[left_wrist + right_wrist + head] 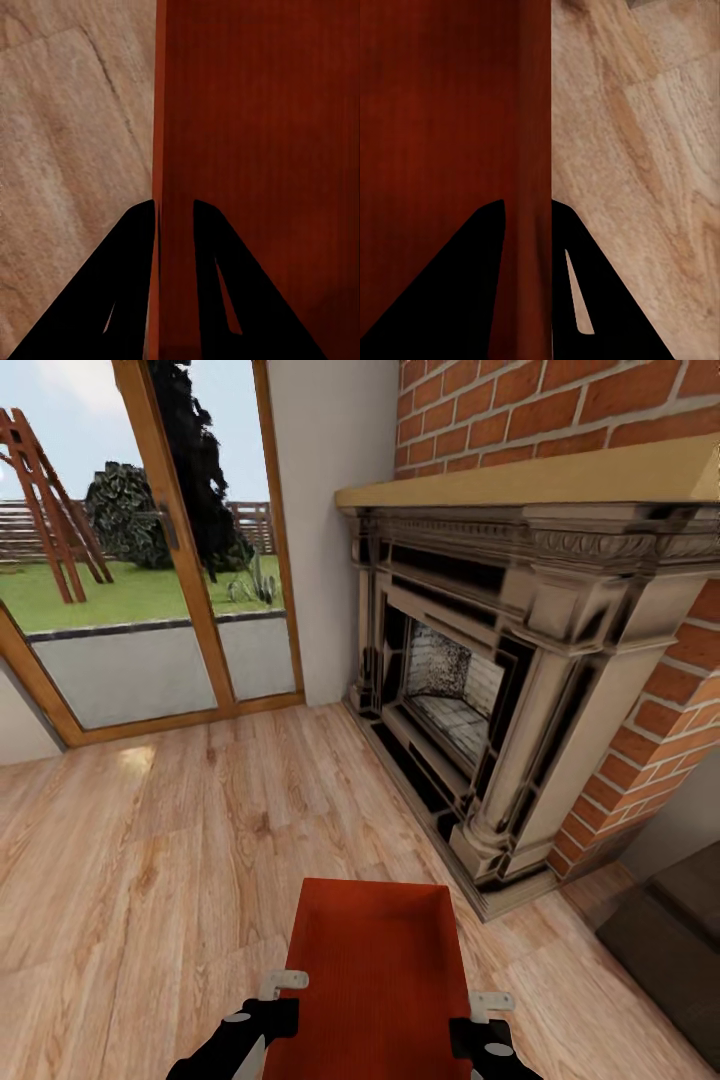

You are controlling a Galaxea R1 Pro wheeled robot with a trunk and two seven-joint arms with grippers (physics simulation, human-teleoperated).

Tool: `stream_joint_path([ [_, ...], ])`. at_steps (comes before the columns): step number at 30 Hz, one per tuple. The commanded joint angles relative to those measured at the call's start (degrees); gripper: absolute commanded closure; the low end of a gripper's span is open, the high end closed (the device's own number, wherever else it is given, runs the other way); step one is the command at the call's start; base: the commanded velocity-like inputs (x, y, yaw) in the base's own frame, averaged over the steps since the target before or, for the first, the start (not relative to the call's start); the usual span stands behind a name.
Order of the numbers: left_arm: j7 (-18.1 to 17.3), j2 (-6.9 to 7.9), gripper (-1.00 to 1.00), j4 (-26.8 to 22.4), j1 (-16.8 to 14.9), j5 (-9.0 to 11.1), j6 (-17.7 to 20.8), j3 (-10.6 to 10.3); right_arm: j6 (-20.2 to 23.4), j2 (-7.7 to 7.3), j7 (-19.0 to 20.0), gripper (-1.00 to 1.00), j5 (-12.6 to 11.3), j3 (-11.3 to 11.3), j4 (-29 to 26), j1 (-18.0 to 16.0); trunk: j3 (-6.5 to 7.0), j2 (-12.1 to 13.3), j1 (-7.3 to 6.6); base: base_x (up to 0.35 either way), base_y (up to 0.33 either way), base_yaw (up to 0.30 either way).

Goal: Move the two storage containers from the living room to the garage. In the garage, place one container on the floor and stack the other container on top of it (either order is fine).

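An orange-red rectangular open-top plastic bin (375, 970) sits between the left gripper (283, 988) and right gripper (490, 1005) above light wood plank floor (150, 860), near the red brick fireplace (520, 660) and glass doors (130, 560).

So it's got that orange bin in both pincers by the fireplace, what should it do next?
Probably turn away and carry it out. Each pincer, left and right, straddles a side wall of the bin, but it faces the fireplace over wood flooring, not the garage.

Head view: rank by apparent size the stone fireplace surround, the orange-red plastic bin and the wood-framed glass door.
1. Stone fireplace surround and wood-framed glass door: too alike to rank.
2. Orange-red plastic bin, though nearest the camera.
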Motion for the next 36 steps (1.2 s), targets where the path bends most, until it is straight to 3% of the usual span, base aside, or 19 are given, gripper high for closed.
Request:
stream_joint_path([
  [1,0.5,0.21,1.00,0.1,0.0,-0.6,0.4,0.5,-0.2,-0.36,-0.4,1.00,1.0,-0.7,-0.2,-0.1,0.14,0.4,-0.23,0.000,0.000,0.000],
  [36,0.5,0.21,1.00,0.0,0.0,-0.6,0.4,0.5,-0.2,-0.41,-0.6,1.00,1.0,-0.7,-0.2,-0.1,6.43,14.4,-7.92,0.000,0.000,0.000],
])
